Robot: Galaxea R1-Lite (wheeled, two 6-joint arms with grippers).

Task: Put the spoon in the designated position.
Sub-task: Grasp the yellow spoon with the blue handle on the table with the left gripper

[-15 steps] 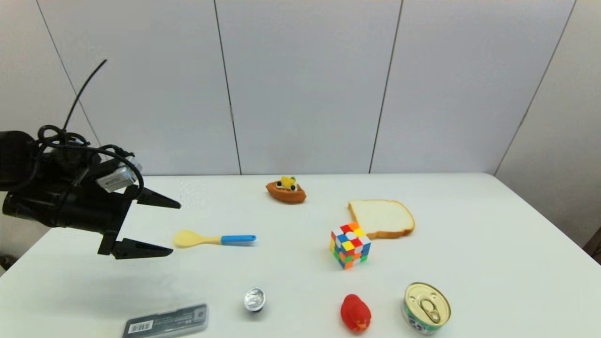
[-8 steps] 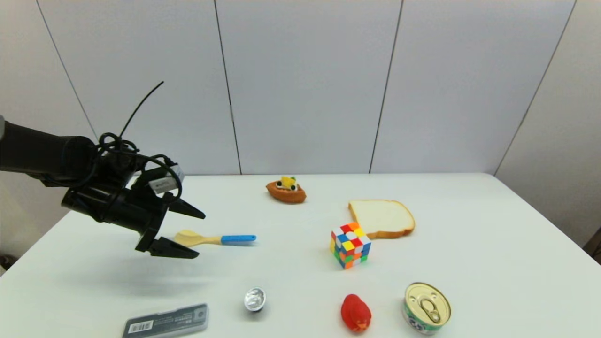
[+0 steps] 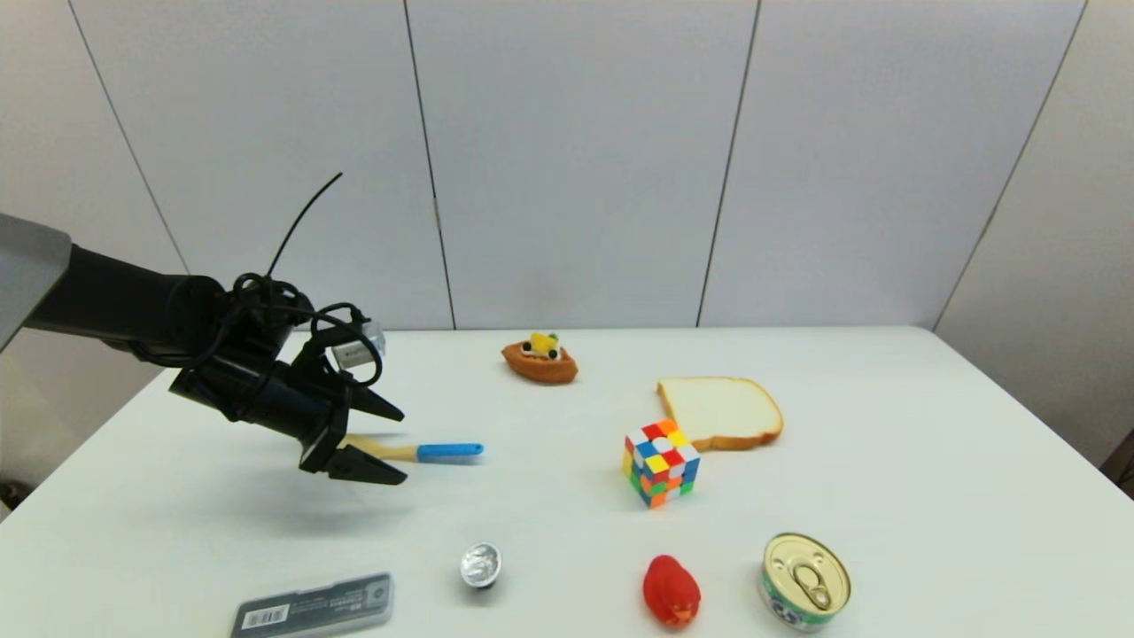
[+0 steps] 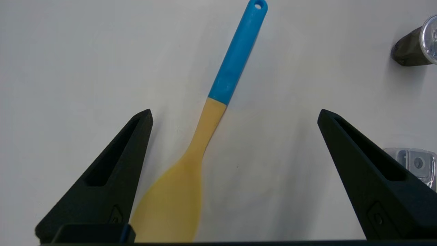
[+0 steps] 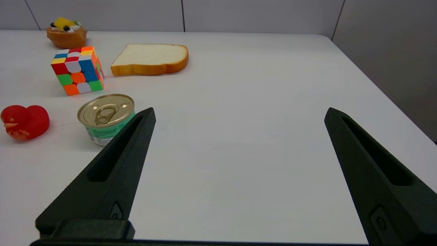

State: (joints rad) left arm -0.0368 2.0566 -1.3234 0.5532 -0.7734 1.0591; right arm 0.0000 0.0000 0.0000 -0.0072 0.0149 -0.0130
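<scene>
Over the spoon (image 3: 416,452) hovers the left end effector (image 3: 390,445), wide open (seemingly touching nothing), silver cap (image 3: 480,564) nearby.

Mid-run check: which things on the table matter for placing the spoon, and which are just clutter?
In the job:
- spoon, flat on the table
- left gripper, open, over the spoon's bowl end

Lying about:
- toy boat
- bread slice
- puzzle cube
- red duck
- tin can
- small silver-topped cup
- grey case
- right gripper, open, idle
</scene>
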